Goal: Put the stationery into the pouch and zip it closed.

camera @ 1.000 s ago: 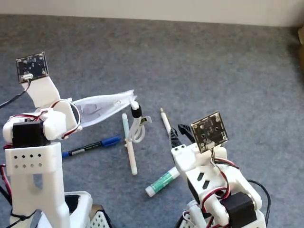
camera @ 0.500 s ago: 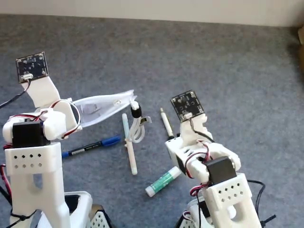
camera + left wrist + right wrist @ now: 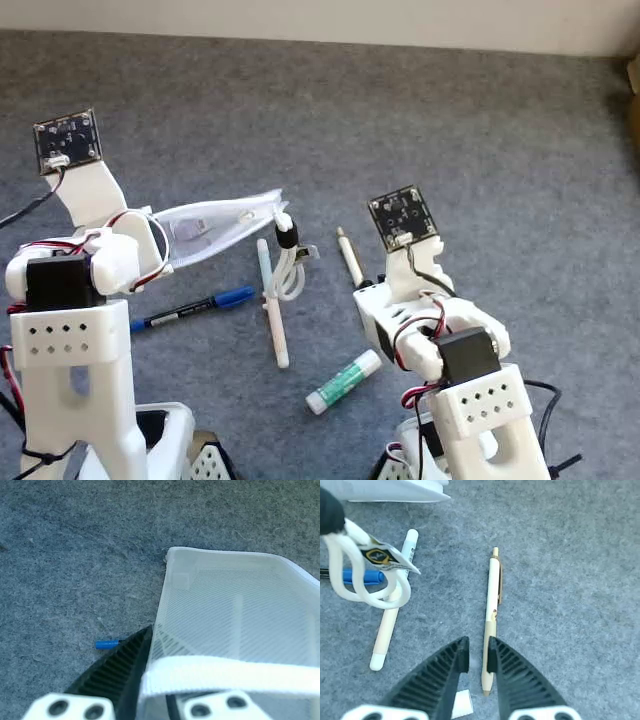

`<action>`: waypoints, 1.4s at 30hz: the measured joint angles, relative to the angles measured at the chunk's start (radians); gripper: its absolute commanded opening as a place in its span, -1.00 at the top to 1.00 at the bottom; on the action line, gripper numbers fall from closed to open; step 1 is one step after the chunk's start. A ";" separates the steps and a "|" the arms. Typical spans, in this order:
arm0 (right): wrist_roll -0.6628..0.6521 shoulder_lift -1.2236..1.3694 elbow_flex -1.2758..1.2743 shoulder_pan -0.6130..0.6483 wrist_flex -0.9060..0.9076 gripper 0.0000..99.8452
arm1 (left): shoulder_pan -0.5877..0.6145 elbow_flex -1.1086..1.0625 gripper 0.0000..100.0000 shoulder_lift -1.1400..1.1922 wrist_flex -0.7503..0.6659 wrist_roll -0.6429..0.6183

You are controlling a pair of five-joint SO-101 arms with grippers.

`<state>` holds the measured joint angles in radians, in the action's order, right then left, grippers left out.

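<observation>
We see the left gripper [image 3: 150, 647] pinching the edge of the white mesh pouch [image 3: 220, 222]. One black jaw lies against the outside of the mesh, and the white band of the pouch sits between the jaws. The pouch stretches from there toward the middle of the grey carpet [image 3: 450, 120]. At its far end there is a black zip pull [image 3: 287, 236] with a white cord loop [image 3: 350, 582] and a small tag [image 3: 385, 557]. The loop lies across the white pen [image 3: 273, 315] and covers a part of it. The blue pen [image 3: 195, 308] lies near it, on the side of the left arm.

The right gripper [image 3: 477, 650] is over the pointed end of the cream pen [image 3: 492, 600]. Its jaws are only a little apart, and the pen shows in the narrow gap between them. We cannot tell if they touch it. In the high view the right arm covers this end of the pen.

A green and white tube [image 3: 345, 380] lies beside the right arm's base, apart from the other pieces. All four pieces lie on the carpet, outside the pouch.
</observation>
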<state>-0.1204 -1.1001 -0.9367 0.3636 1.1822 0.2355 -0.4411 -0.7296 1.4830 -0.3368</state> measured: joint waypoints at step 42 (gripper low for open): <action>-0.083 0.845 0.446 0.038 -0.146 0.67 | 0.000 0.000 0.99 0.000 -0.005 0.000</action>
<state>-0.2033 -0.2547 -0.4902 0.4020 1.0365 0.2355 -0.4411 -0.7296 1.4784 -0.3368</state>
